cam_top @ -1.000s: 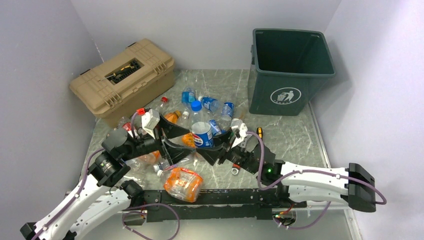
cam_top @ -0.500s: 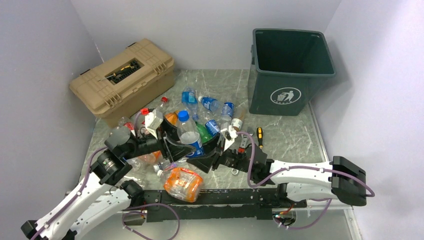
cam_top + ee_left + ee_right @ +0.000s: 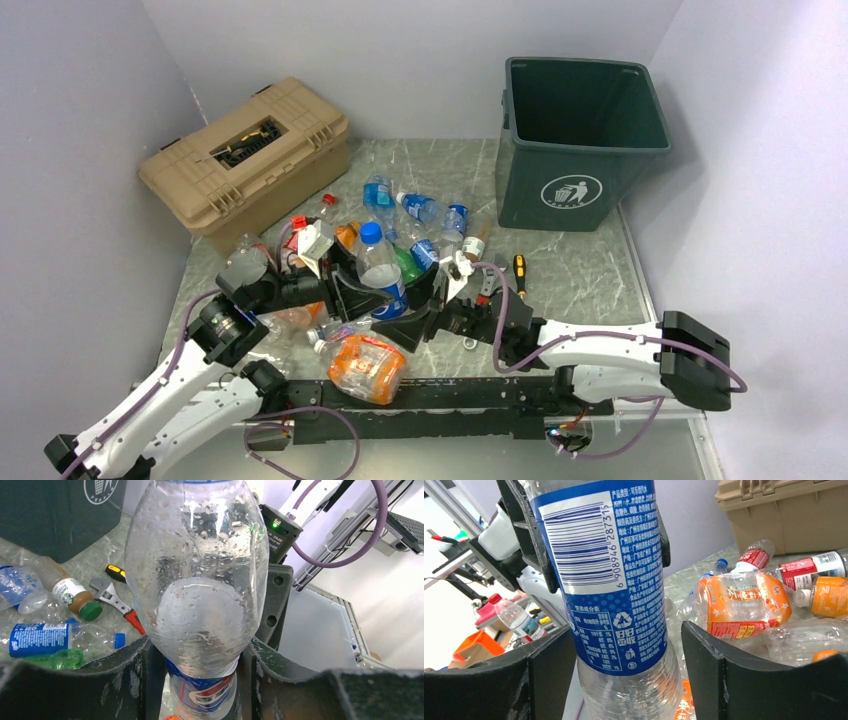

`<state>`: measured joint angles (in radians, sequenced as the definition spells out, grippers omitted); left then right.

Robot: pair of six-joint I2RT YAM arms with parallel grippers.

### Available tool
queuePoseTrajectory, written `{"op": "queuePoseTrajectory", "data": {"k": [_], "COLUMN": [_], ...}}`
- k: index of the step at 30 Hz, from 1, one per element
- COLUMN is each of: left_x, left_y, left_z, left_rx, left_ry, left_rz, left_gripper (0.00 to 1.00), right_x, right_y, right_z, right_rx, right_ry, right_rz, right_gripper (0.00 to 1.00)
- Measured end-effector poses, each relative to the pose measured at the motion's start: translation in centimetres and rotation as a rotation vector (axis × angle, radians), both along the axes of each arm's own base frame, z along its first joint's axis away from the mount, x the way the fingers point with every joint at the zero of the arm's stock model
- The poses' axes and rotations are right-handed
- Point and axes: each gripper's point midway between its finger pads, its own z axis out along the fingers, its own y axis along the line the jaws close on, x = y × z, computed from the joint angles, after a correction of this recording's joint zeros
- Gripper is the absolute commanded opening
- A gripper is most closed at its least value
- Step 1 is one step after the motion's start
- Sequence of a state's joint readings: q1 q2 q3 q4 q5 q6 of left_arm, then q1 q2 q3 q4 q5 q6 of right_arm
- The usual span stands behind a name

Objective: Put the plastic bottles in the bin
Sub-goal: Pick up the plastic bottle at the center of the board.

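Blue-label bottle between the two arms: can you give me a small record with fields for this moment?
object: clear blue-label bottle, blue cap
posture: cap up, leaning slightly
left jaws: closed on it at the label
right jaws: open around its lower part, gap on one side
bin: upright, far right of table

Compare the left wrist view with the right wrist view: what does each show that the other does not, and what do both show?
Only the left wrist view shows the green bin, the red-handled wrench and the screwdriver. Only the right wrist view shows the tan toolbox and a red-labelled clear bottle. Both show the blue-labelled bottle, close up in the middle of the picture.
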<state>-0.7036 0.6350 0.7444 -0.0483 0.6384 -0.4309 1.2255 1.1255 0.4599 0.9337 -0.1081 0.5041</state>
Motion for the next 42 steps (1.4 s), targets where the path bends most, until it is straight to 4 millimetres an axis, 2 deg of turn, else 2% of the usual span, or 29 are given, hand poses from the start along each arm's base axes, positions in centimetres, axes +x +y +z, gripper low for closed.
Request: {"op": "queuePoseTrajectory", "data": {"k": [4,6,8,14,18,21,26,28,30,32,37,42], "left_x": [-0.1,-0.1,-0.1,0.1,0.2,-0.1,-0.5,-0.7,-1.2,-1.5,-1.9,-2.1], "left_y": [0.0,0.1,0.2,0.3,0.0,-0.4,-1.0,-1.3,-1.3,-1.3,-1.2,-1.2], "left_z": [0.0,0.1,0.2,0.3,-0.2,-1.0,-2.1,-2.5,-2.6,-2.6,-2.4,-2.4], "left_rx": [-0.001,-0.002,-0.006,-0.006,0.012,0.036,0.069,0.078,0.081,0.081,0.077,0.077], "left_ry": [-0.004,-0.008,-0.013,-0.021,-0.016,0.002,0.022,0.032,0.034,0.033,0.023,0.009], "left_rz": [-0.003,-0.001,0.007,0.018,0.004,-0.031,-0.099,-0.127,-0.155,-0.173,-0.193,-0.205], "left_gripper": [0.26,0.22,0.18,0.10,0.09,0.05,0.00,0.00,0.00,0.00,0.00,0.00], "right_x": [0.0,0.1,0.3,0.8,2.4,3.6,4.9,5.5,6.0,6.9,8.6,8.0], "right_y": [-0.6,-1.3,-2.4,-6.4,-9.4,-10.9,-10.3,-9.7,-9.2,-8.9,-9.6,-9.0], "right_z": [-0.5,-0.5,0.3,6.2,9.7,12.0,17.1,18.5,18.8,18.1,16.7,16.3], "right_rx": [-0.039,-0.078,-0.118,-0.172,-0.158,-0.148,-0.137,-0.142,-0.162,-0.197,-0.227,-0.223], "right_ry": [0.017,0.020,0.005,-0.093,-0.116,-0.115,-0.107,-0.105,-0.099,-0.082,-0.012,0.029], "right_rz": [-0.013,-0.034,-0.060,-0.161,-0.305,-0.396,-0.446,-0.455,-0.451,-0.442,-0.395,-0.291], "right_gripper": [0.98,1.00,1.00,0.99,0.97,0.95,0.92,0.92,0.92,0.92,0.92,0.91]}}
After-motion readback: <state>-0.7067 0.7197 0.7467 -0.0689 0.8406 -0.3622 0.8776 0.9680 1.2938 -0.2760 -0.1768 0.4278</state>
